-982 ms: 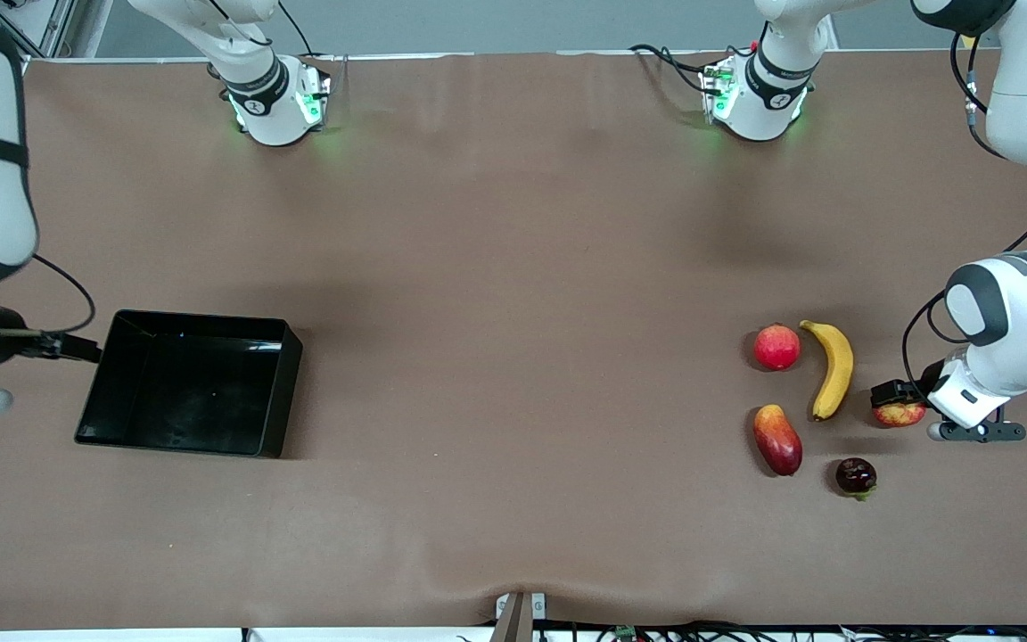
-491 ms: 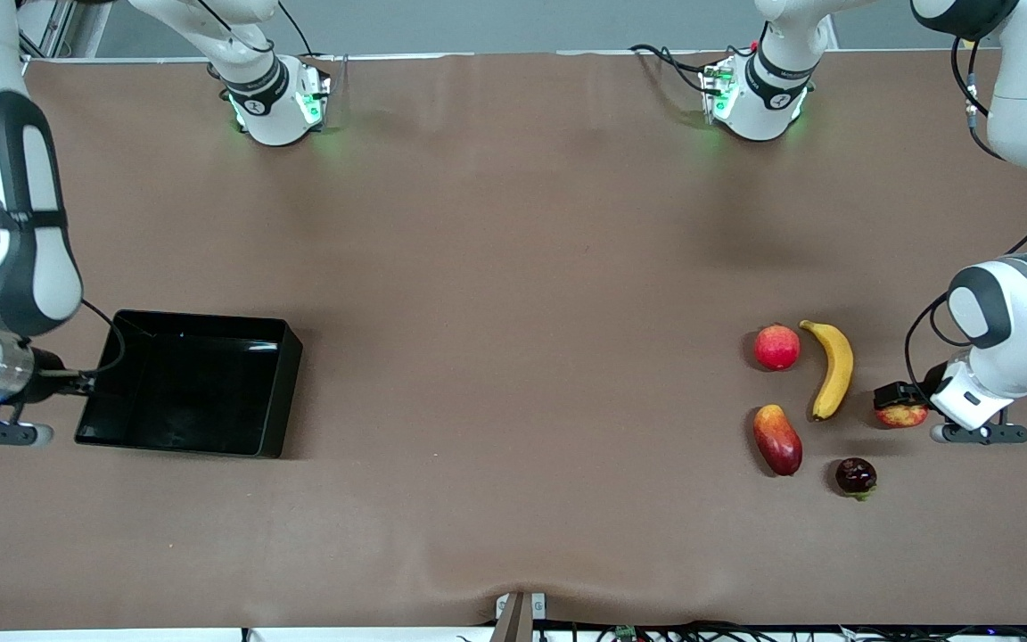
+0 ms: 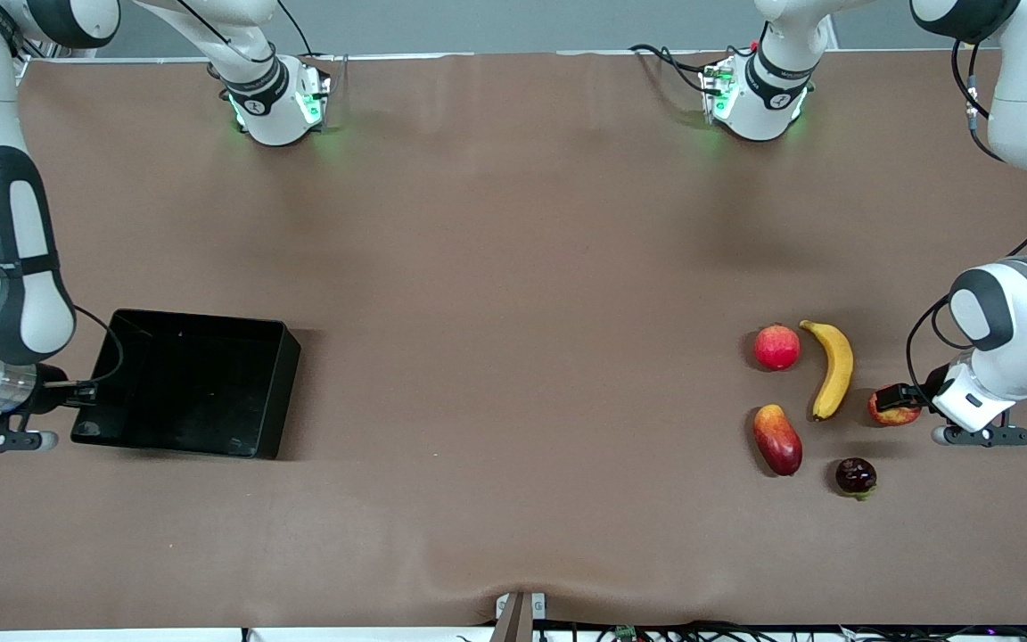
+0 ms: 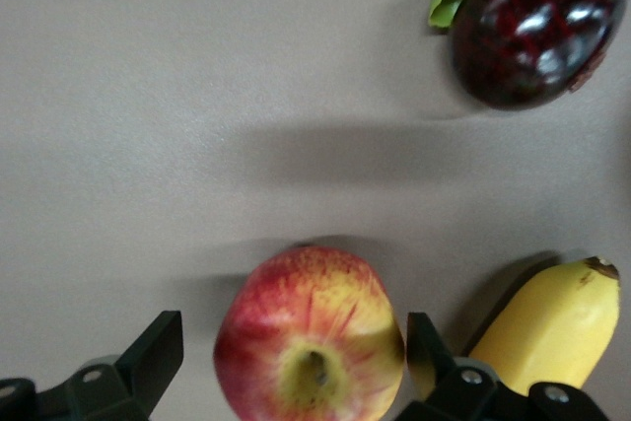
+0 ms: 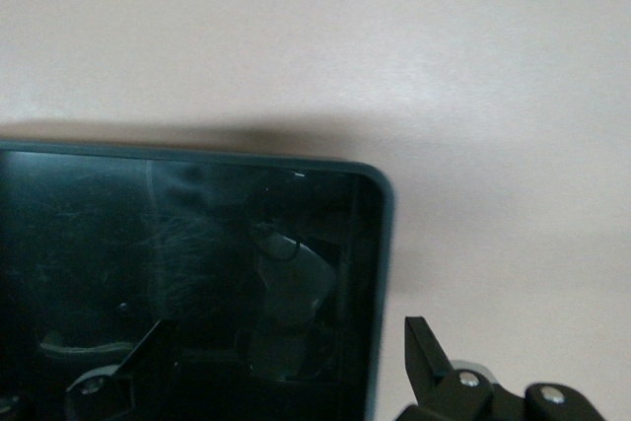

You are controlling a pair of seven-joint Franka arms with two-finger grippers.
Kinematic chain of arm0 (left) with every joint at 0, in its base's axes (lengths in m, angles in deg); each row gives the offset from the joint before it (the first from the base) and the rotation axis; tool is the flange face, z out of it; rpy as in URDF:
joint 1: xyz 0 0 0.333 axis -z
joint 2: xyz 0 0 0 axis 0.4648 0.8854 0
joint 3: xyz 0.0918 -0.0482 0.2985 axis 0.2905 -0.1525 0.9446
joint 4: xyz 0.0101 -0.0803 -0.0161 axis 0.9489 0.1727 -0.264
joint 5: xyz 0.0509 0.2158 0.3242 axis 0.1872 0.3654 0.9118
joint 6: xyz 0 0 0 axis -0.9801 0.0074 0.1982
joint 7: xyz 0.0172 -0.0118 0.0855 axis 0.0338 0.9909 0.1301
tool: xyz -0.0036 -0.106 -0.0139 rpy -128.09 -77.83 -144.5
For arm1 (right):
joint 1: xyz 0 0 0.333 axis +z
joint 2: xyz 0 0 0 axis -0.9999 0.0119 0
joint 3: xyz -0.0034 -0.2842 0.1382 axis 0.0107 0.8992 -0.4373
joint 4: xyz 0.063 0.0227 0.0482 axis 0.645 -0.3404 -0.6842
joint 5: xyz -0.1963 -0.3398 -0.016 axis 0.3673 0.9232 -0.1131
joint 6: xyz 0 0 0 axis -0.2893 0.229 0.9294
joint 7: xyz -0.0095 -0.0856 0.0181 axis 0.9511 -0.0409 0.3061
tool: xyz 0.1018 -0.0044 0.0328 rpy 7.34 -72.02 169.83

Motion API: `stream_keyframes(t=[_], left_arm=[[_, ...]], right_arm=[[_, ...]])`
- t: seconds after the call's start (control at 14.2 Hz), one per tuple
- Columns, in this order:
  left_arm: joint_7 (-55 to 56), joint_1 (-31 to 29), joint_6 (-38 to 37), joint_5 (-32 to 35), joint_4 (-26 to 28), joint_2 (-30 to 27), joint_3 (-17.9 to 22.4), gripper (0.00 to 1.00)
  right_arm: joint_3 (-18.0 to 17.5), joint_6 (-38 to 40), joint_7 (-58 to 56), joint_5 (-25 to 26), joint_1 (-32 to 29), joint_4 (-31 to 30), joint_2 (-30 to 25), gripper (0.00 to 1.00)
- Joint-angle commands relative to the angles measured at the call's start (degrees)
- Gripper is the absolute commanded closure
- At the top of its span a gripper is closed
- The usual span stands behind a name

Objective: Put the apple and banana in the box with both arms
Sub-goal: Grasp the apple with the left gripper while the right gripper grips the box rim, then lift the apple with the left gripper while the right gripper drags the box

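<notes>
Box (image 3: 184, 385), black and glossy, sits at the right arm's end of the table (image 3: 513, 267), right gripper (image 3: 77, 390) straddling its wall, fingers wide. Banana (image 3: 833, 369) lies just beside the apple (image 3: 890, 411), which the left gripper (image 3: 899, 397) brackets with fingers spread.

apple (image 3: 890, 408) beside banana (image 3: 832, 369), black box (image 3: 184, 383) apart

Bright, even overhead light; soft shadows; wrist views slightly blurred.

Front camera high, facing arms; wrist cameras close above table (image 3: 513, 267).
</notes>
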Motion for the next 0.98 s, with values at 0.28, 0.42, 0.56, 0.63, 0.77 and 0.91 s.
stream_keyframes(t=[0.28, 0.42, 0.56, 0.63, 0.77, 0.91], left_arm=[[-1.0, 0.06, -0.46, 0.8, -0.19, 0.64, -0.13, 0.53], [-2.48, 0.24, -2.3, 0.8, -0.45, 0.03, -0.13, 1.0], [-4.16, 0.15, -4.58, 0.71, -0.63, -1.73, -0.3, 1.0], [-4.07, 0.24, -6.25, 0.71, -0.72, -3.04, -0.39, 1.0], [-3.46, 0.5, -9.5, 0.62, -0.98, -5.85, -0.66, 1.0], [-2.58, 0.76, -12.05, 0.01, -1.16, -8.32, -0.66, 1.0]], right_arm=[[-0.77, 0.74, -2.12, -0.88, -1.82, 0.42, 0.66, 0.0], [-0.68, 0.92, -2.21, -0.88, -1.99, -0.19, 1.45, 0.0], [-0.68, 0.92, -2.47, -0.88, -1.99, -0.63, 1.97, 0.0], [-0.68, 1.01, -2.47, -0.79, -1.99, -0.63, 2.06, 0.09], [-0.68, 2.41, -2.04, -0.7, -1.91, -0.63, 2.33, 0.99], [-0.68, 2.59, -2.38, -0.7, -1.82, -0.55, 2.24, 1.0]])
